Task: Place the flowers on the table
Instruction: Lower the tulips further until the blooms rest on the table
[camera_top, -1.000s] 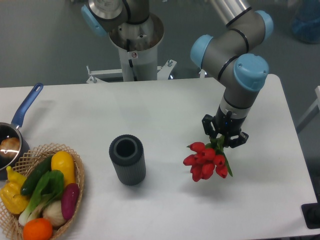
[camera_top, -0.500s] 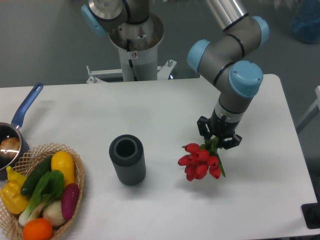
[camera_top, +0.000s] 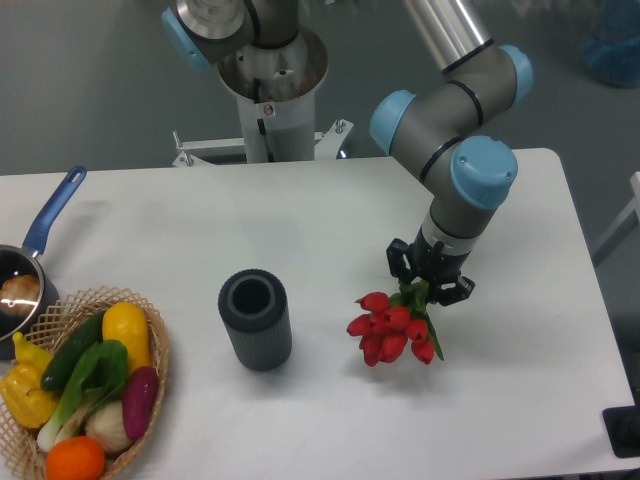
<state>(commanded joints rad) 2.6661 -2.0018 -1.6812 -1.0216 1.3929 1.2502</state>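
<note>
Flowers: the red flowers (camera_top: 391, 331) hang from the gripper (camera_top: 429, 277), heads down and tipped to the left, over the right half of the table (camera_top: 150, 230).
What changed: a second ago the bunch was farther right. Now it has slid left and a little toward the vase (camera_top: 256, 320). The arm (camera_top: 455, 130) has leaned that way too.
What that means: the flowers are being carried, not put down yet. I think the arm is looking for a spot, so the job is only part done.
Flowers and gripper: the green stems go up into the gripper. The red heads poke out below it and to its left.
Gripper: it is pinched tight on the stems, holding the bunch.
Touching the table: I cannot tell if the lowest heads touch the white top or hang just above it.
Vase: dark and ribbed, standing up, well to the left of the flowers, with nothing in it.
Basket: a basket (camera_top: 160, 385) of vegetables sits at the near left corner.
Pot: a pot (camera_top: 20, 290) with a blue handle sits at the left edge, just behind the basket.
</note>
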